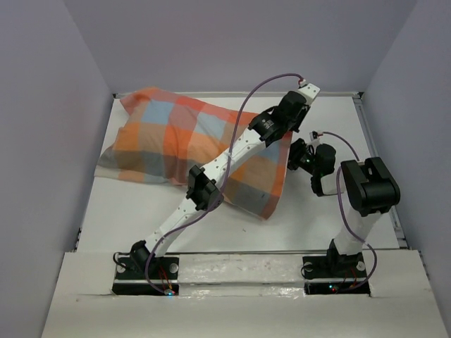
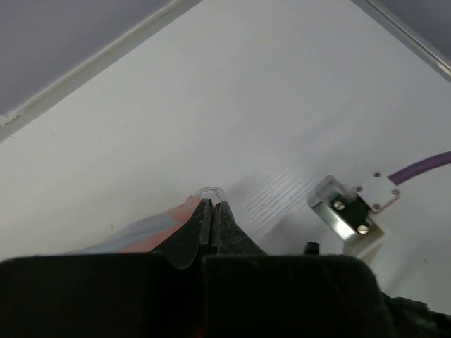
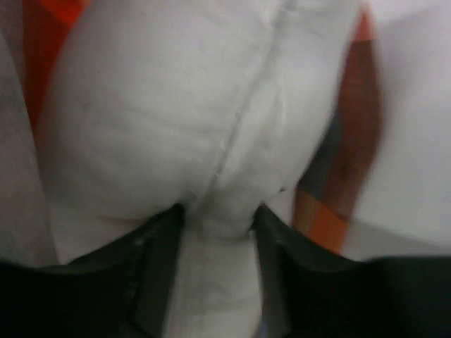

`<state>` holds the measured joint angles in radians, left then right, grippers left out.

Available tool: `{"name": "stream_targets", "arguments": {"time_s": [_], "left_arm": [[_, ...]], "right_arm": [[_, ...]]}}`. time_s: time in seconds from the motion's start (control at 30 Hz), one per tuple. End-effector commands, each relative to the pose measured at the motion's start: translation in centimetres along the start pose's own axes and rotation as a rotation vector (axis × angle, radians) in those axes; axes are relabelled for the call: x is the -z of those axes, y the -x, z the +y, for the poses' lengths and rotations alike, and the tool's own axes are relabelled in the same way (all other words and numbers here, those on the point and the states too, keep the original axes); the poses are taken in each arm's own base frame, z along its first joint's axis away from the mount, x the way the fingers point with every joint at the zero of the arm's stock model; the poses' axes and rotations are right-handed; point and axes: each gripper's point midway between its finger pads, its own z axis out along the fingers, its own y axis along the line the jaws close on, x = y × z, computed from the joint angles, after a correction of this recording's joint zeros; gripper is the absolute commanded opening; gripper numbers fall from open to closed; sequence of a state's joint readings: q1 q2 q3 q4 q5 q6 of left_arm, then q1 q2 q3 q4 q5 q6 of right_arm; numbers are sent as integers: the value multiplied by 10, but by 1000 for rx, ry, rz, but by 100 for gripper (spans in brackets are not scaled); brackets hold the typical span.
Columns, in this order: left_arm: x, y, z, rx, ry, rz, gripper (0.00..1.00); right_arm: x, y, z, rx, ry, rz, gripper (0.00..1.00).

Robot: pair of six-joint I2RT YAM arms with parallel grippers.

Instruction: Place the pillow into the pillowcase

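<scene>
The left gripper (image 2: 211, 205) has its jaws pressed fully together. In the left wrist view the edge of the pillowcase (image 2: 151, 232) comes up from the lower left of the frame to the very tips. I cannot tell if the thin cloth is pinched between them or only lies against them. Behind the tips is the bare white table (image 2: 246, 105). At the right of that frame stands a small connector (image 2: 352, 208) with a purple cable.

The right gripper (image 3: 216, 211) has its jaws partly apart, with a fold of the pillow (image 3: 176, 105) squeezed between them. The two dark fingers (image 3: 158, 260) touch the white cloth on both sides, at the lower middle of the frame. This picture is blurred. The pillow fills the upper and middle part of it, with a seam running down its centre. Orange checked fabric shows at the upper left corner and along the right side, so the pillowcase lies around the pillow here.

In the top view the pillowcase (image 1: 176, 141) lies across the upper left and the centre of the table. It is plump at the upper left and flatter toward its lower right corner. The left arm reaches diagonally over it, and the right gripper meets it at its right edge.
</scene>
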<state>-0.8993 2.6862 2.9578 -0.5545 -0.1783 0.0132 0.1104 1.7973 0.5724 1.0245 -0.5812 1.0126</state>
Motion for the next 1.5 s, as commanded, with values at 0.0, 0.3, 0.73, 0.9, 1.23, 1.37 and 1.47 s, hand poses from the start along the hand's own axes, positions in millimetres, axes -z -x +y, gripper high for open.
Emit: {"name": "stream_targets", "arguments": {"time_s": [0.0, 0.3, 0.73, 0.9, 1.23, 1.37, 1.47], "left_arm": [[101, 133, -41, 143, -287, -261, 0], [173, 174, -123, 225, -592, -341, 0], [154, 170, -124, 263, -465, -361, 84], [159, 165, -69, 129, -183, -338, 99], [198, 153, 100, 114, 328, -221, 99], [200, 118, 206, 208, 542, -110, 99], [211, 121, 268, 260, 626, -147, 99]], "right_arm": [[-20, 5, 76, 64, 315, 26, 24], [-65, -54, 155, 135, 449, 192, 0], [-57, -38, 109, 26, 266, 151, 0], [-21, 2, 65, 27, 115, 79, 0], [19, 71, 9, 132, -209, 21, 52], [48, 76, -7, 185, -362, -61, 79], [79, 102, -7, 231, -463, -206, 83]]}}
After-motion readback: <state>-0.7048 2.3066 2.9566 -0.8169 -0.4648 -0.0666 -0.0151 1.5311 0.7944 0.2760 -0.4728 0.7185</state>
